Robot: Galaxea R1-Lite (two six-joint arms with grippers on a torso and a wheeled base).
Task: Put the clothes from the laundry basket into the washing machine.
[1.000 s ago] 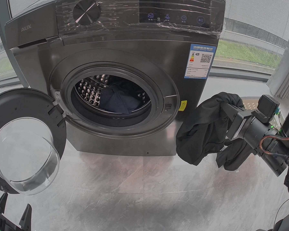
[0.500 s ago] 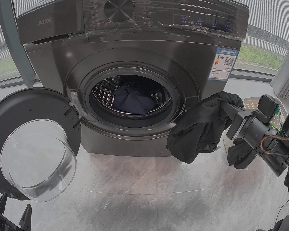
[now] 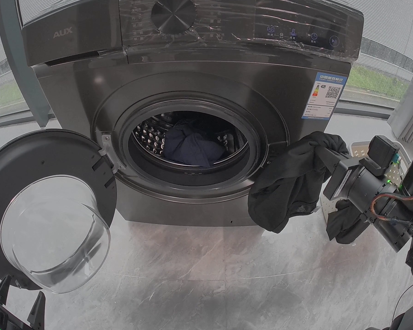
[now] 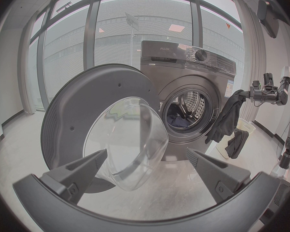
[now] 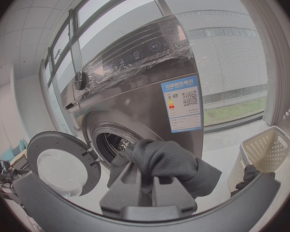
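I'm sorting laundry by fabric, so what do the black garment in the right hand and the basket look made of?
Black garment: seems matte knit mesh, from its fine pinhole texture.
Basket: likely cream moulded plastic, with smooth rim and perforated walls.

The black right arm [image 3: 376, 193] carries a white label and a looping orange cable [image 3: 394, 195]. The left gripper [image 4: 146, 151] has dark grey, wedge-shaped fingers [image 4: 77, 174] with screws.
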